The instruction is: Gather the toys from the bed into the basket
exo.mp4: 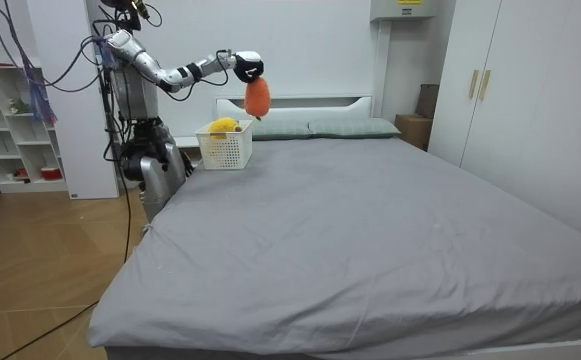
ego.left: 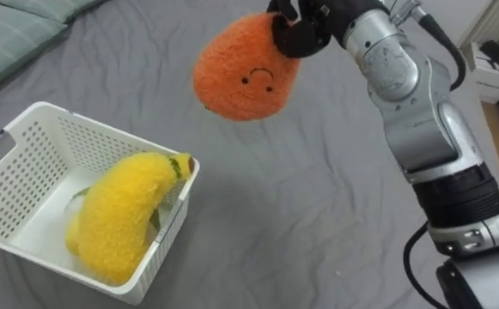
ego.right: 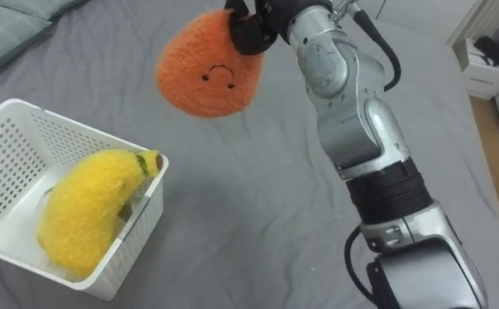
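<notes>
An orange plush toy with a smiling face [ego.left: 245, 73] [ego.right: 208, 69] [exo.mp4: 257, 97] hangs in the air above the grey bed, held at its top by my right hand [ego.left: 299, 30] [ego.right: 253, 26] [exo.mp4: 246, 66], whose fingers are curled on it. It is up and to the right of the white slatted basket [ego.left: 26, 154] [ego.right: 9, 146] [exo.mp4: 224, 150], not over it. A yellow plush banana [ego.left: 124, 210] [ego.right: 86, 202] [exo.mp4: 223, 125] lies in the basket, leaning on its right rim.
Grey bed sheet [ego.left: 301, 215] spreads all around the basket. Striped green pillows [ego.left: 13, 34] lie at the upper left. White boxes [ego.left: 494, 73] stand on the floor past the bed's right side. In the room view I stand at the bed's head corner beside a white shelf [exo.mp4: 15, 125].
</notes>
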Available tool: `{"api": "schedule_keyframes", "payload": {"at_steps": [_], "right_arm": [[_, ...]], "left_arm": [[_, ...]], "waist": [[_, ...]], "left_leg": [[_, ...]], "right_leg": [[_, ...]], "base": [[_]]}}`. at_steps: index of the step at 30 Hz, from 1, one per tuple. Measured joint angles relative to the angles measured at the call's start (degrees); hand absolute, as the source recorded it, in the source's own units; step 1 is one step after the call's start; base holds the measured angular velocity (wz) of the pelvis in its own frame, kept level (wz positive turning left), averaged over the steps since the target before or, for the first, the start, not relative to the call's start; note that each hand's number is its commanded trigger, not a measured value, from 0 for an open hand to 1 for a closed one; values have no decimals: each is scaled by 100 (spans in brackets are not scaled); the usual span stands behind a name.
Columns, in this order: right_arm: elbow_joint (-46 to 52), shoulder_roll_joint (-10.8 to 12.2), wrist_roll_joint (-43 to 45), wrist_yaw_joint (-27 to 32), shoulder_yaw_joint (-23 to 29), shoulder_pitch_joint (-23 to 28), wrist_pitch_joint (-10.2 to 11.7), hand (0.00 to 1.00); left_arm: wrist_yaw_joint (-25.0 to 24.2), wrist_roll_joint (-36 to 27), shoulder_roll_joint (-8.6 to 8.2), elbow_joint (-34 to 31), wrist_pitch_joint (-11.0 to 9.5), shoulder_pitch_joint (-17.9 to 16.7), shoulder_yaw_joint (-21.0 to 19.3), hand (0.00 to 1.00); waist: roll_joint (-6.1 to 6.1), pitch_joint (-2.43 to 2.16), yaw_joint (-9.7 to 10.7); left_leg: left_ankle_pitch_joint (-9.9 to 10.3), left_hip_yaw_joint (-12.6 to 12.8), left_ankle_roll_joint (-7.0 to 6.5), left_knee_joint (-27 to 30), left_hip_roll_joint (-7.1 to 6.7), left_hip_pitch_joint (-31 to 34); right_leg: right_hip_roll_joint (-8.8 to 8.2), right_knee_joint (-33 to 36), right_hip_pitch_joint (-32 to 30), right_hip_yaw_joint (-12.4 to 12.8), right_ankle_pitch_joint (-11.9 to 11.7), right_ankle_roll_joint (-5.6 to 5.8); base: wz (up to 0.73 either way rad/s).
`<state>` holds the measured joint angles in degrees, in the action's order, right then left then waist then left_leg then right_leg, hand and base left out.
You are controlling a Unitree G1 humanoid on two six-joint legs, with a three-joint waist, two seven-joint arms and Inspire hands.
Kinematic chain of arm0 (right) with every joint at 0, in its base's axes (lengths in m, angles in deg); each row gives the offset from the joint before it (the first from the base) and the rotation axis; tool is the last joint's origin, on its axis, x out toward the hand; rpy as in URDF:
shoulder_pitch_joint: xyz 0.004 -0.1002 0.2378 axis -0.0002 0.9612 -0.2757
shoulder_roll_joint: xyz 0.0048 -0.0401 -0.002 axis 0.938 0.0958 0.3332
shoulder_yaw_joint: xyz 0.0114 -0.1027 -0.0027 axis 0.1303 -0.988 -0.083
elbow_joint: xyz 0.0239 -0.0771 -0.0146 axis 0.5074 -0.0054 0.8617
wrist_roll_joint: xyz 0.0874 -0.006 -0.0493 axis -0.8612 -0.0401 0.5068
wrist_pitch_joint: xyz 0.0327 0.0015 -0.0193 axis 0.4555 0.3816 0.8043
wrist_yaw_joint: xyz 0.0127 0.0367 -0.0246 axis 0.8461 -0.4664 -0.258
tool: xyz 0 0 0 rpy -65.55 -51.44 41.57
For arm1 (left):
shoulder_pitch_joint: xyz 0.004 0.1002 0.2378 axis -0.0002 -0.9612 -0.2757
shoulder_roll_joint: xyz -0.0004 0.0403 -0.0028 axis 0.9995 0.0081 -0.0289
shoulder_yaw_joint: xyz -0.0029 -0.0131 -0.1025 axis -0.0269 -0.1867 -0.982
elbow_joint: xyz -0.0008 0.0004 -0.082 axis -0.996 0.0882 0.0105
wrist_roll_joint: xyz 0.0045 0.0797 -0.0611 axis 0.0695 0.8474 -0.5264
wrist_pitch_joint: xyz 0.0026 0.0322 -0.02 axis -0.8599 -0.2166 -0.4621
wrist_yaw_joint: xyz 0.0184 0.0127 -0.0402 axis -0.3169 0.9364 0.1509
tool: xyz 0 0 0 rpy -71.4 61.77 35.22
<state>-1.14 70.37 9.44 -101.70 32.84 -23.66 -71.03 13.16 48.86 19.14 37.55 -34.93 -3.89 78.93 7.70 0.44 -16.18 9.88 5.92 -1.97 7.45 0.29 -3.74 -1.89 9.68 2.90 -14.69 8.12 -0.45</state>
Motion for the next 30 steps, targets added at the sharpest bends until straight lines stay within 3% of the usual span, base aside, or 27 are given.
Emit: {"api": "schedule_keyframes", "payload": {"at_steps": [4,8,12,14,16,19,30], "right_arm": [[0,4,-10,-80,-166,-1,-4,100],[-2,22,-13,-184,-499,-45,-59,100],[-119,68,-83,-203,-910,-288,-117,100],[-154,208,-83,-202,-918,-332,-110,100],[-333,412,-69,-201,-919,-379,-114,100],[-351,557,-59,-202,-1026,-380,-119,100],[-767,671,257,-321,-1444,-587,-125,100]], "left_arm": [[-2,26,9,0,2,57,-15,0],[-1,62,22,-9,75,79,-7,0],[5,-12,55,-10,121,69,11,0],[10,-71,62,-9,120,68,18,0],[3,-157,67,-10,119,80,71,0],[-3,-118,74,-19,121,80,146,0],[59,67,56,-333,242,81,175,0]], "waist": [[54,-3,-262],[113,-5,-350],[151,3,-521],[180,21,-590],[209,69,-628],[233,81,-712],[307,55,-1289]], "left_leg": [[1,-43,-2,-1,-8,10],[1,-210,-4,31,-18,106],[-3,-350,-2,86,-27,123],[-3,-391,-2,106,-37,125],[-4,-499,-5,138,-96,129],[-1,-572,-10,141,-119,179],[-25,-826,-30,235,-189,316]], "right_leg": [[-3,-1,-1,-67,2,3],[-12,-6,-2,-247,3,5],[-45,-12,21,-266,6,10],[-58,-13,49,-287,21,34],[-119,-15,106,-346,91,105],[-135,-4,106,-447,94,104],[-189,-40,106,-827,94,105]], "base": [[5],[19],[17],[14],[21],[10],[12]]}}
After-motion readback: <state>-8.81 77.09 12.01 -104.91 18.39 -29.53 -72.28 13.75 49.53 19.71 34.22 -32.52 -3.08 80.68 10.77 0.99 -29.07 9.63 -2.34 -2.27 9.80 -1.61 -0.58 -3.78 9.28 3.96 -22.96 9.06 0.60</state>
